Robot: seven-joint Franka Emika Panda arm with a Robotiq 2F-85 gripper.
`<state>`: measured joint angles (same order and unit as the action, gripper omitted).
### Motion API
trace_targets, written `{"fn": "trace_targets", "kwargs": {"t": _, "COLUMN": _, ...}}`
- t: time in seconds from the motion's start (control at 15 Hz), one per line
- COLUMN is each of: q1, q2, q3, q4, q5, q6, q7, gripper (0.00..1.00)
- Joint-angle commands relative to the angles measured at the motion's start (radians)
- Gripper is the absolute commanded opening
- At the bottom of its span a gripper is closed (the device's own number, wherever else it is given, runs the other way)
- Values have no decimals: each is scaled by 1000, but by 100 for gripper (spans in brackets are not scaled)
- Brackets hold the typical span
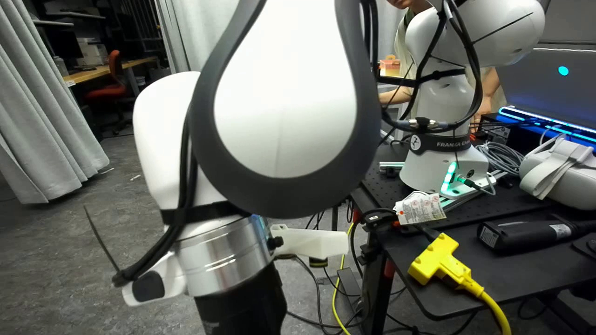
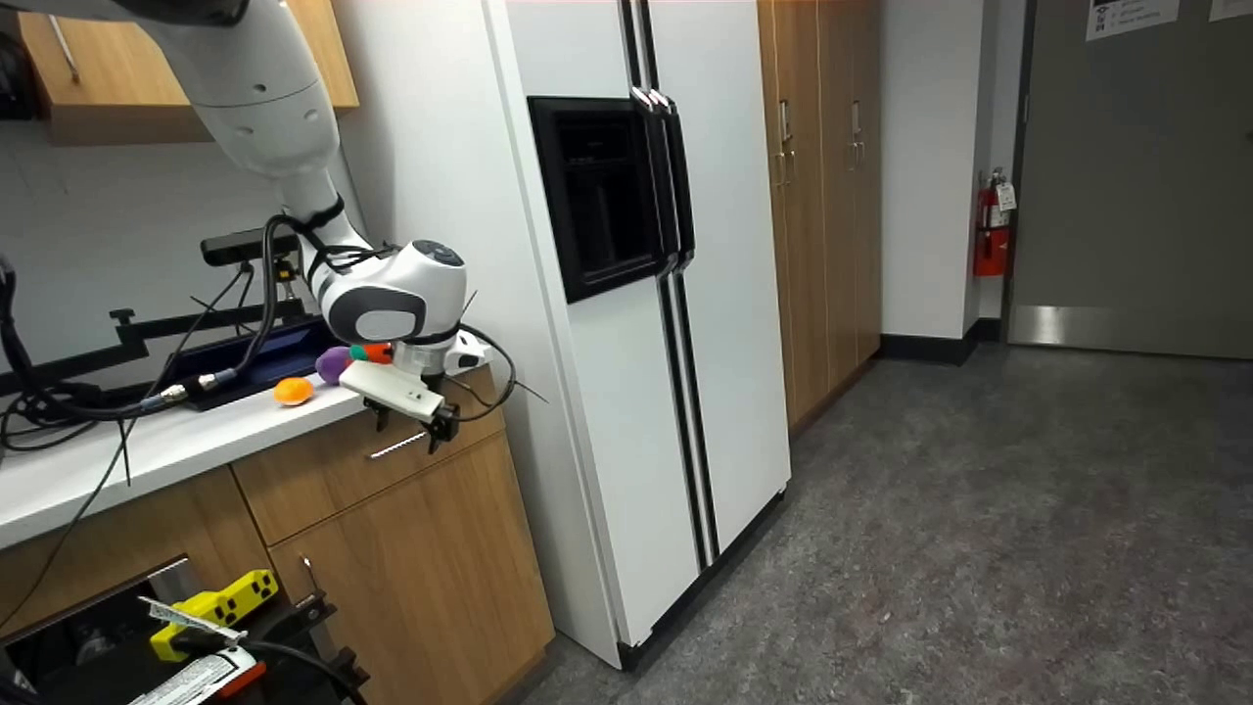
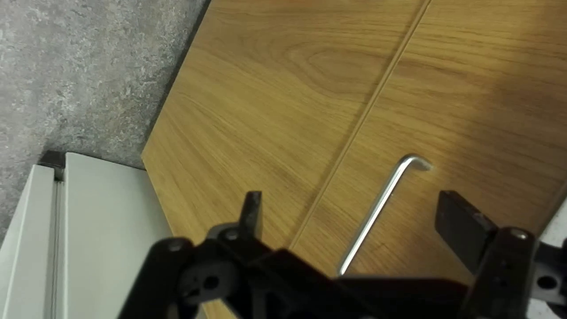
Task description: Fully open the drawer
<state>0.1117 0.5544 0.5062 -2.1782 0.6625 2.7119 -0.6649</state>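
**Wooden drawer (image 2: pixel 343 468) closed, gripper (image 3: pixel 351 197) spread wide around its bar handle (image 3: pixel 374 212) as seen from the wrist**

The drawer sits just under the white countertop (image 2: pixel 206 431), directly above a wood-grain cabinet door (image 2: pixel 421 568). Its front lies level with that door, so its contents are hidden. In the wrist view the gripper's two black fingers (image 3: pixel 465 230) stand far apart and the metal handle shows between them, clear of both. One finger appears against the drawer, the other against the cabinet door, past the seam (image 3: pixel 363 117). Whether the fingertips reach as deep as the bar, I cannot tell.

On the countertop, in an exterior view, is a dark blue tray-like container (image 2: pixel 303 348). A purple piece (image 2: pixel 333 364), with a green piece (image 2: pixel 357 352) and a red piece (image 2: pixel 378 352) just beside it, shows at the end nearest the refrigerator (image 2: pixel 724 323); whether they lie in the container or in front of it cannot be told. An orange fruit (image 2: pixel 293 392), real or toy, lies on the countertop before it.

The white side-by-side refrigerator has its doors closed, with a dark dispenser recess (image 2: pixel 602 196) in one of them. The tall wooden cupboards (image 2: pixel 808 225) beyond are closed too, as is the wall cabinet (image 2: pixel 117 78) above the countertop; what these hold is hidden. In an exterior view a small orange-and-yellow carton (image 1: pixel 390 67) shows, partly covered; its inside is out of sight.
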Motion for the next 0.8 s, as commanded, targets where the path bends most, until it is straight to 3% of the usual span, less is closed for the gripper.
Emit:
{"fn": "trace_targets", "kwargs": {"t": 0.0, "q1": -26, "q2": 21, "q3": 20, "q4": 8, "q5": -9, "q6": 27, "q7": -3, "gripper": 100}}
{"fn": "trace_targets", "kwargs": {"t": 0.6, "q1": 16, "q2": 160, "q3": 88, "q4": 54, "q5": -54, "q6": 140, "q7": 21, "gripper": 100}}
{"fn": "trace_targets", "kwargs": {"t": 0.73, "q1": -26, "q2": 155, "q3": 81, "q4": 67, "q5": -124, "q6": 111, "q7": 26, "gripper": 100}}
